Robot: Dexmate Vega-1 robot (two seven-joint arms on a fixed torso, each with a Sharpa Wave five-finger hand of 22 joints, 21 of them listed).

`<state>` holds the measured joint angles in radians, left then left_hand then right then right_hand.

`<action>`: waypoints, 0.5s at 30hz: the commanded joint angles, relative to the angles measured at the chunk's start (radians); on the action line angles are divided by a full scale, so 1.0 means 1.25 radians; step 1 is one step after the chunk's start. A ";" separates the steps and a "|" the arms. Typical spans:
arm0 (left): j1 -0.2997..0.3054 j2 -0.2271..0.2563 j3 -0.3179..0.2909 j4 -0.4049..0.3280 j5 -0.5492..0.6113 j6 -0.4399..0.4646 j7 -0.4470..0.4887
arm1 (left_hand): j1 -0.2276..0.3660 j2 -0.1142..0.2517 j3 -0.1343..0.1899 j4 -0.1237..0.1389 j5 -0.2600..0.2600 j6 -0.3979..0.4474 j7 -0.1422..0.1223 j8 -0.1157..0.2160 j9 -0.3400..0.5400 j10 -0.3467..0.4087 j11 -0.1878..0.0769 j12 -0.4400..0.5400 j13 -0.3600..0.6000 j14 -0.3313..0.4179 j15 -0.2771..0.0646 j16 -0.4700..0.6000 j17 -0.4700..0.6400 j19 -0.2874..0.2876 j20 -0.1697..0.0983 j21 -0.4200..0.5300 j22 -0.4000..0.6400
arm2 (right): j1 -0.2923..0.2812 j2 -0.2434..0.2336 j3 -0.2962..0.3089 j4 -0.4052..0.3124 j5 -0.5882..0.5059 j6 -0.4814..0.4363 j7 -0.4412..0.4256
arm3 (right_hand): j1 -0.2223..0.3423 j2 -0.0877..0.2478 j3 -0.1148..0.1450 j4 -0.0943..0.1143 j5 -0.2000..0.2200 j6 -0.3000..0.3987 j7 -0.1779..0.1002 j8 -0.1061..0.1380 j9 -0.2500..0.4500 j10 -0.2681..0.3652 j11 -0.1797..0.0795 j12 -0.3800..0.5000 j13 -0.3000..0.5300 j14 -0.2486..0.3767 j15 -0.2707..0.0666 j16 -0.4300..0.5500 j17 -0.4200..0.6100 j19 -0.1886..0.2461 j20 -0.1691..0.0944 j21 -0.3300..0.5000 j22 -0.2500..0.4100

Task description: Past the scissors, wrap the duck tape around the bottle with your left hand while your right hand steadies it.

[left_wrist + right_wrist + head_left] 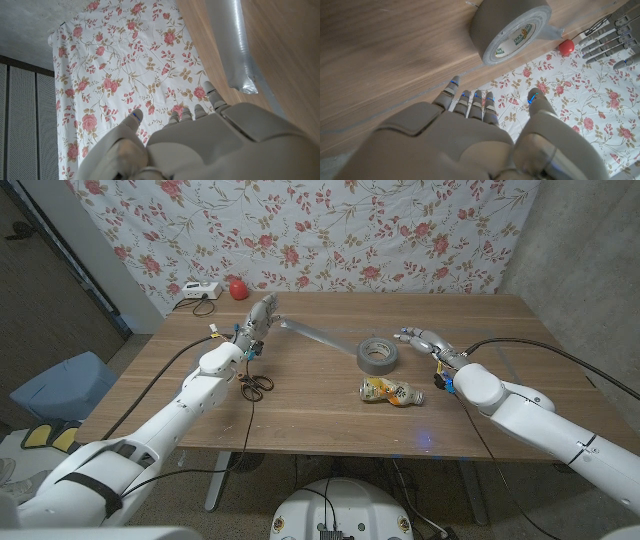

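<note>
My left hand [262, 313] is open beside a strip pulled from the tape roll [377, 354] mid-counter. My right hand [425, 340], fingers spread, holds nothing. The bottle [391, 391] lies toward the near edge.

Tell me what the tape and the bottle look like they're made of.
Tape roll: grey duct tape, dull silvery sheen, probably a plastic-coated backing; the strip pulled from it looks glossy and wrinkled. Bottle: likely metal, opaque with a printed orange-yellow label; too small to be sure.
</note>
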<state>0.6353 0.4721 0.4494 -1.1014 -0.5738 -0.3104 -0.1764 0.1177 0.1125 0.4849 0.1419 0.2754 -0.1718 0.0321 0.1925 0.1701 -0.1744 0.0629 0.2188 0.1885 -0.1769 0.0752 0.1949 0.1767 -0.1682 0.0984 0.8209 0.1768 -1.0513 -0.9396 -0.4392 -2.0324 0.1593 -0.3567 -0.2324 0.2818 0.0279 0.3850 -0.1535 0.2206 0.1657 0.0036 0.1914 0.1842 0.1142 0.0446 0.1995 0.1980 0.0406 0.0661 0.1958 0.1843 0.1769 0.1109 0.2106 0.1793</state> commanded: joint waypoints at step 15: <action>-0.059 -0.020 0.050 0.014 0.045 0.010 -0.045 | 0.009 0.008 0.001 -0.011 0.003 -0.013 -0.022 0.011 0.005 -0.031 0.004 0.017 0.003 -0.019 0.012 0.014 0.002 -0.064 0.009 -0.004 0.002 | -0.102 -0.168 0.035 -0.252 -0.015 -0.306 0.000 | 0.008 -0.026 -0.003 -0.011 -0.003 -0.013 0.004 -0.001 0.003 -0.017 -0.004 -0.005 0.004 -0.016 0.003 -0.003 0.002 0.000 0.007 -0.002 0.004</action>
<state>0.5905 0.4485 0.4841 -1.0783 -0.5467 -0.3063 -0.2104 0.1177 0.1125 0.4846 0.1364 0.2754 -0.1719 0.0134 0.2002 0.1719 -0.1689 0.0683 0.2336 0.1885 -0.1714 0.0806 0.2017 0.1768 -0.1737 0.1038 0.8169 0.1770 -1.1265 -1.0720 -0.4166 -2.2319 0.1322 -0.5962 -0.2265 0.2885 0.0054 0.3779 -0.1604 0.2206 0.1531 0.0091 0.1914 0.1840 0.0962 0.0412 0.1959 0.1979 0.0297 0.0658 0.1951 0.1842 0.1709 0.1168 0.2107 0.1792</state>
